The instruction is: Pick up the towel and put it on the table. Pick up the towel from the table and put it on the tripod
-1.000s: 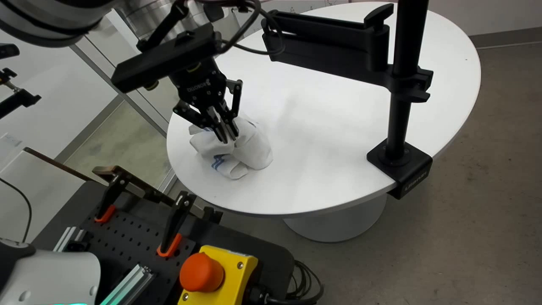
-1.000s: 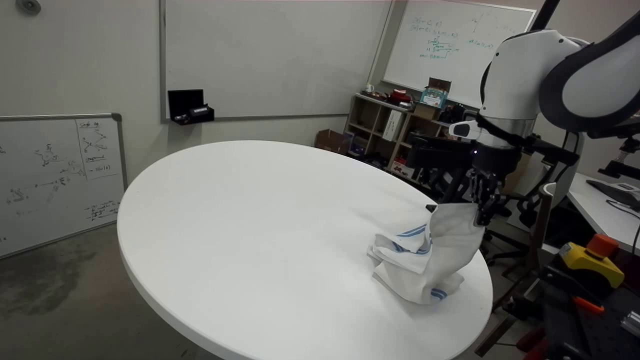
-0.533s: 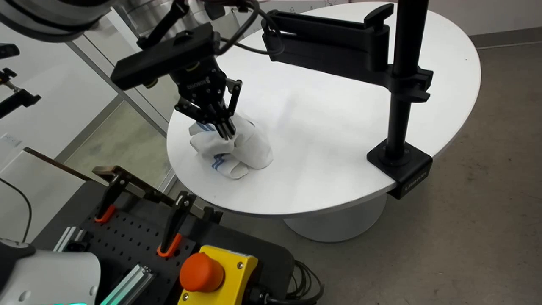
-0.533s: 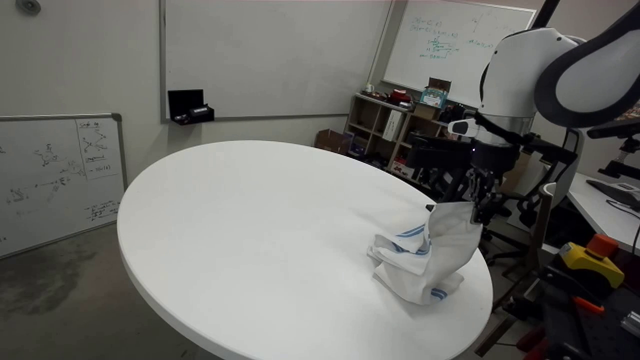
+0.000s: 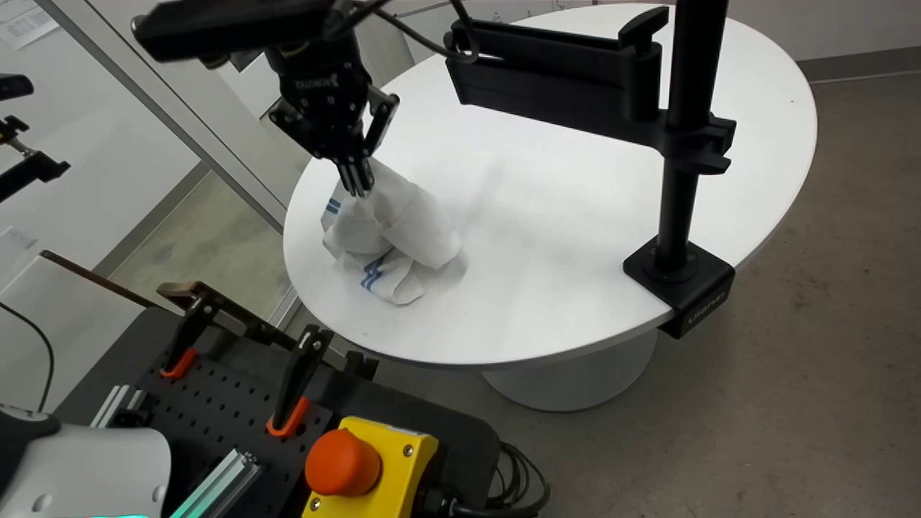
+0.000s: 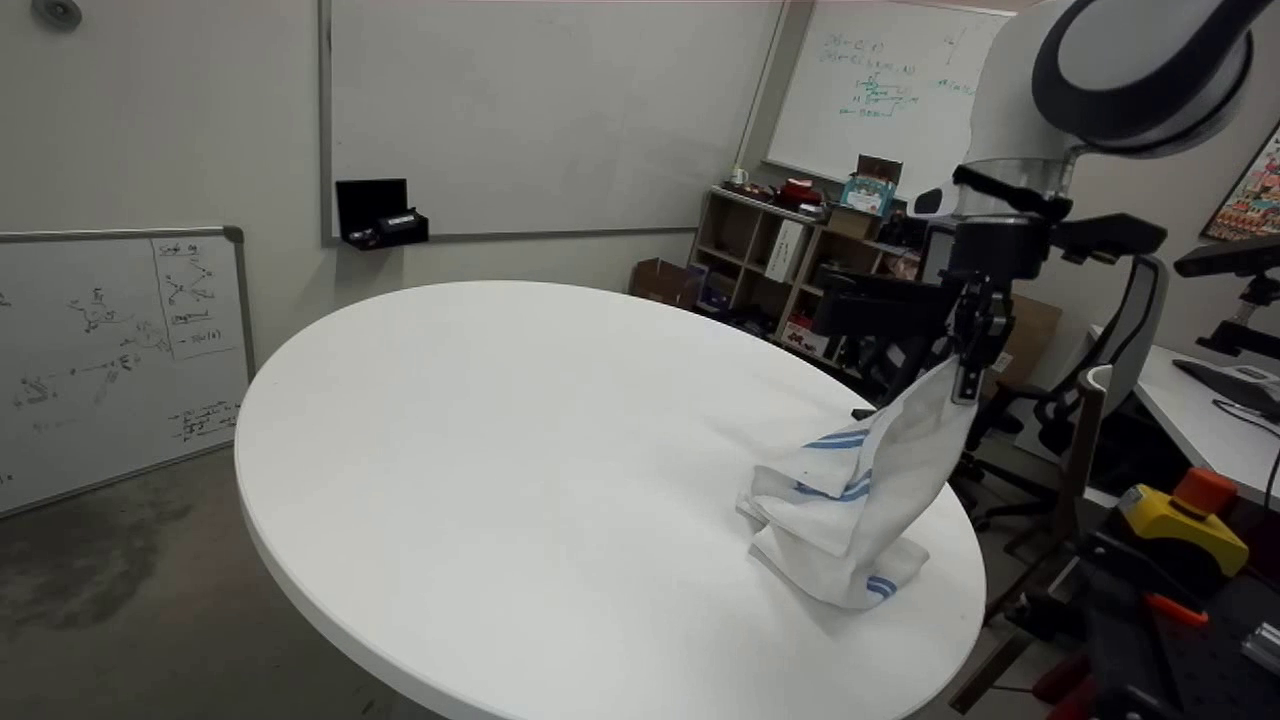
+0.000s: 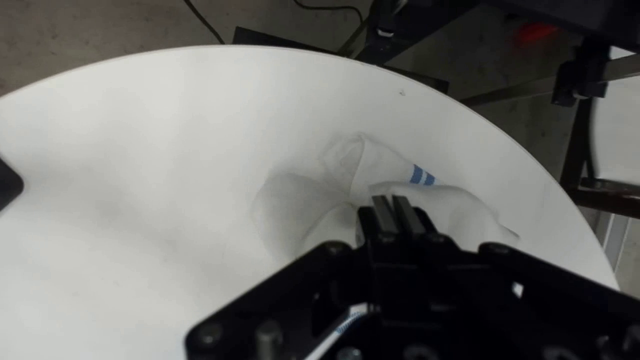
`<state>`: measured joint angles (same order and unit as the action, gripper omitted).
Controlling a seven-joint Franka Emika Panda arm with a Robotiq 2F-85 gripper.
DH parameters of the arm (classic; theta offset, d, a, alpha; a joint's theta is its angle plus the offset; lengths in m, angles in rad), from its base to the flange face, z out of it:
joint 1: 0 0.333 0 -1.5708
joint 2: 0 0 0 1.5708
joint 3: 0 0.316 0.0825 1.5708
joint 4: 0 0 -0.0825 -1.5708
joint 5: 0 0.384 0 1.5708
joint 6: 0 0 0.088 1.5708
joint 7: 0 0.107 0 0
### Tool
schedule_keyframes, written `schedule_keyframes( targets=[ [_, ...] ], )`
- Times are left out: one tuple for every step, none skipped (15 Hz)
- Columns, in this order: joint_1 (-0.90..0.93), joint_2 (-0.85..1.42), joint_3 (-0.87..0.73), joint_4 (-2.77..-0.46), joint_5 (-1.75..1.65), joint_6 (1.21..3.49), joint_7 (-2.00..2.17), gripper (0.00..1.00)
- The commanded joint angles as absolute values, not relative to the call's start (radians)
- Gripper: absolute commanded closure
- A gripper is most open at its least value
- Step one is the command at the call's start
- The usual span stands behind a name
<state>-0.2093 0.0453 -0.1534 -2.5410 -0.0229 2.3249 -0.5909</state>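
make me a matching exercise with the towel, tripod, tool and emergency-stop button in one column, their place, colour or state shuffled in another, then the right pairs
Column 1
1. tool
2. towel
3. tripod
4. emergency-stop button

Column 2
a. clamped at the edge of the table
b. closed on the towel
c. red-orange, set on a yellow box
d. white with blue stripes, partly raised

Pairs: 1-b; 2-d; 3-a; 4-c

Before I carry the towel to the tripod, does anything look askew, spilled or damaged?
Nothing looks spilled or broken. The towel hangs crumpled from the shut gripper, its lower folds on the table. A small mark near the table's rim stands out against the white, too small to identify.
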Motion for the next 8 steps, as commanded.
schedule_keyframes(
  targets=[
    [-0.219, -0.057, -0.178, -2.497, 0.051, 2.163, -0.641, 0.99],
    [-0.218, -0.081, -0.187, -2.485, 0.060, 2.130, -0.649, 0.99],
    [-0.217, -0.104, -0.197, -2.481, 0.066, 2.107, -0.654, 0.99],
    [-0.215, -0.123, -0.207, -2.471, 0.072, 2.083, -0.660, 0.99],
    [-0.214, -0.142, -0.216, -2.464, 0.078, 2.062, -0.666, 0.99],
    [-0.213, -0.161, -0.226, -2.455, 0.084, 2.041, -0.671, 0.99],
    [-0.212, -0.179, -0.235, -2.446, 0.090, 2.021, -0.675, 0.99],
    [-0.212, -0.196, -0.245, -2.431, 0.100, 1.999, -0.681, 0.99]
  ],
)
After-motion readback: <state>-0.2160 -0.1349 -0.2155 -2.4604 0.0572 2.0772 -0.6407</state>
